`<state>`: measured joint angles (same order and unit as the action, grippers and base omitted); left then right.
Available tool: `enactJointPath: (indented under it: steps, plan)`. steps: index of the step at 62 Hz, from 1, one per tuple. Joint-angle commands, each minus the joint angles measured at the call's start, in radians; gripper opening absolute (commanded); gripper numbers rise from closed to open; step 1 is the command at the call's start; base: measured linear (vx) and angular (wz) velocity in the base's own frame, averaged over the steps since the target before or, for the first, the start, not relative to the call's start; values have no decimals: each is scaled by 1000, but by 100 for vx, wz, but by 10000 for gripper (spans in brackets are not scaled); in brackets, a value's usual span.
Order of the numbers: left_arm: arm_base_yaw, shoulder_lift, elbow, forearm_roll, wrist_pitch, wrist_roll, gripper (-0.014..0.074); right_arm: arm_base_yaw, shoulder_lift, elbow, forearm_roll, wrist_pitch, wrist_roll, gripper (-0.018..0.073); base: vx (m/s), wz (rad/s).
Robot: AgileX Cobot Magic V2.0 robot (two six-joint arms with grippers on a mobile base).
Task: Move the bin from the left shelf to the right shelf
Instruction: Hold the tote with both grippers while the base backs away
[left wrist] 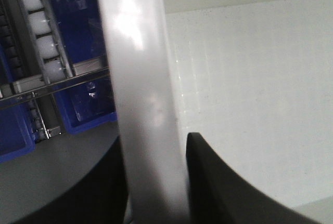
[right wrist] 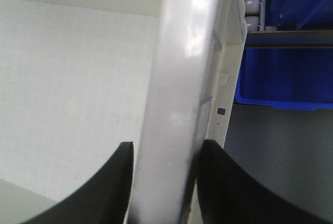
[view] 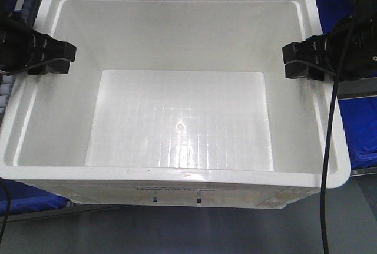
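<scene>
- Front-facing view: set high over the bin (view: 177, 36), tilted steeply down into it. The bin nearly fills the frame, its near long wall lowest.
- Left wrist view: just behind the left claw (left wrist: 156, 182), very close, sighting along the left rim.
- Right wrist view: likewise behind the right claw (right wrist: 166, 182) — along the right rim.
- Each wrist view shares its rim and the inner floor with the front view.

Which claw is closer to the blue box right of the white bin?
Right. The right gripper grips the white bin by its right rim, the blue box just outside that wall. The left gripper grips the opposite rim, the whole bin between.
</scene>
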<state>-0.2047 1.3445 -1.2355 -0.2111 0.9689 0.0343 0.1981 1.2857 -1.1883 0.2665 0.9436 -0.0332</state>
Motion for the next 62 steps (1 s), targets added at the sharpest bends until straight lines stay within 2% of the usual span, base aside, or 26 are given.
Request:
enactJointPath:
  steps: [1,26,62]
  plan:
    - [2,-45,-35,-7,-67,33,-8,-2,-48,-41,3,-85,-68,-4,-5,-28]
    - [2,-45,-35,-7,-66,33,-8,-2,-48,-41,3,-83,-68,-4,-5,-33]
    - [2,-45,-35,-7,-66,33,-8,-2,-48,-41,3,-82,-68,-4,-1,-51]
